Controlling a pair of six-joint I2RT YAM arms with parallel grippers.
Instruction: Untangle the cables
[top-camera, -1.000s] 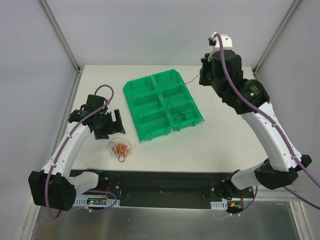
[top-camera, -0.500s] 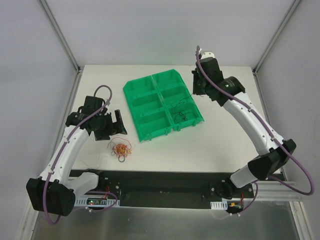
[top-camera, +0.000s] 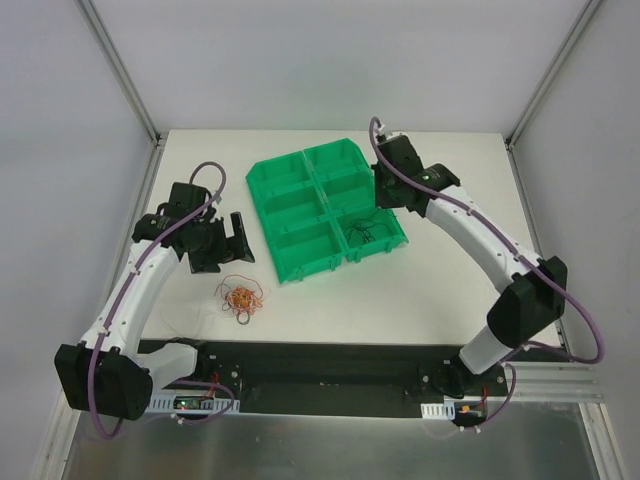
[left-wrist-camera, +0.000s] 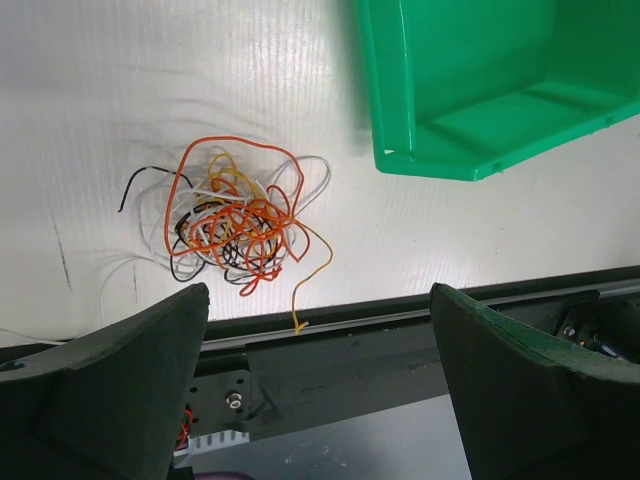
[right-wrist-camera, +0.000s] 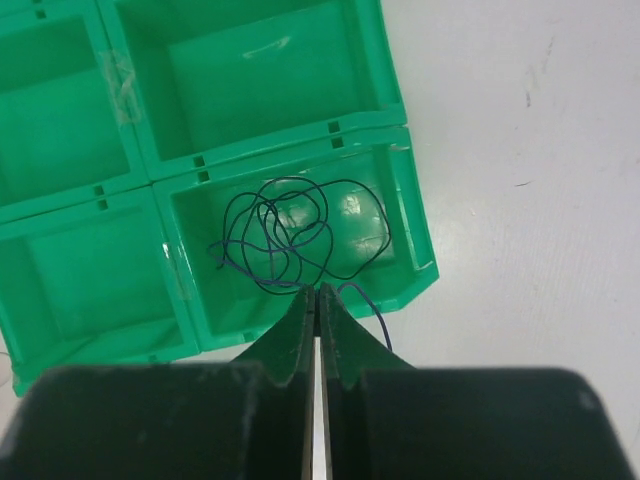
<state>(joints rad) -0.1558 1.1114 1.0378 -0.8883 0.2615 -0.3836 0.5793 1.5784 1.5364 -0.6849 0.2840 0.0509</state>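
Note:
The cables (left-wrist-camera: 235, 220) lie as a tangle of orange, red, white, black and yellowish wires on the white table, also seen in the top view as the cables (top-camera: 241, 298). My left gripper (left-wrist-camera: 318, 292) is open and hangs above and just behind the tangle, with nothing between its fingers (left-wrist-camera: 150, 380). In the top view the left gripper (top-camera: 236, 240) stands left of the green tray (top-camera: 268, 182). A dark cable (right-wrist-camera: 285, 235) lies curled in the tray's near-right compartment. My right gripper (right-wrist-camera: 318, 290) is shut on a strand of it high above the compartment; the loose end hangs outside. The right gripper (top-camera: 383, 200) sits over the tray's right side.
The green tray (right-wrist-camera: 420, 235) has several compartments, and those in view hold nothing apart from the one with the dark cable. One tray corner (left-wrist-camera: 400, 160) is near the tangle. The black base rail (top-camera: 320, 365) runs along the table's near edge, and the yellowish wire's end reaches it.
My right arm has swung left and down from the back right to above the tray's near-right compartment. The left gripper shifted slightly and opened a little wider.

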